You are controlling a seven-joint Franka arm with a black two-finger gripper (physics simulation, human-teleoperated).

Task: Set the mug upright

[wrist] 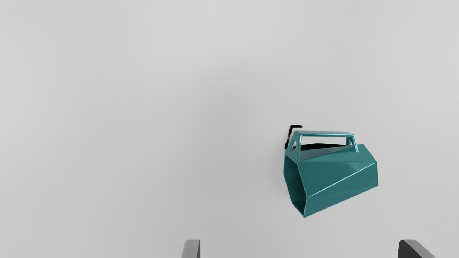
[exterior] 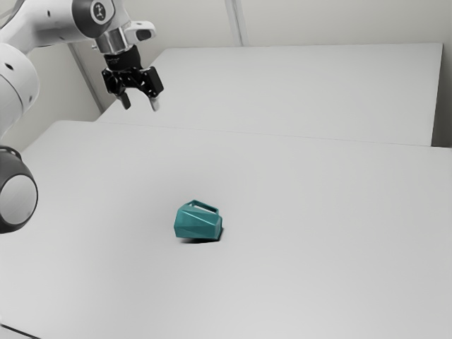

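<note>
From ten o'clock in the exterior view, the pincer (exterior: 140,107), spread wide and holding nothing, would do well to descend toward five o'clock, close squarely across the body clear of the handle (wrist: 324,133), lift slightly, then turn it mouth-up and lower it base-first. The teal, glossy, faceted mug (exterior: 198,224) lies on its side on the tabletop (exterior: 318,247) around seven o'clock, its mouth (wrist: 296,182) facing sideways.

Taking twelve o'clock as straight out past those wide-parted fingers (wrist: 191,250), I see the teal mug (wrist: 340,179) lying tipped over toward one, mouth (wrist: 296,184) facing about nine, handle (wrist: 324,133) at its twelve.
</note>
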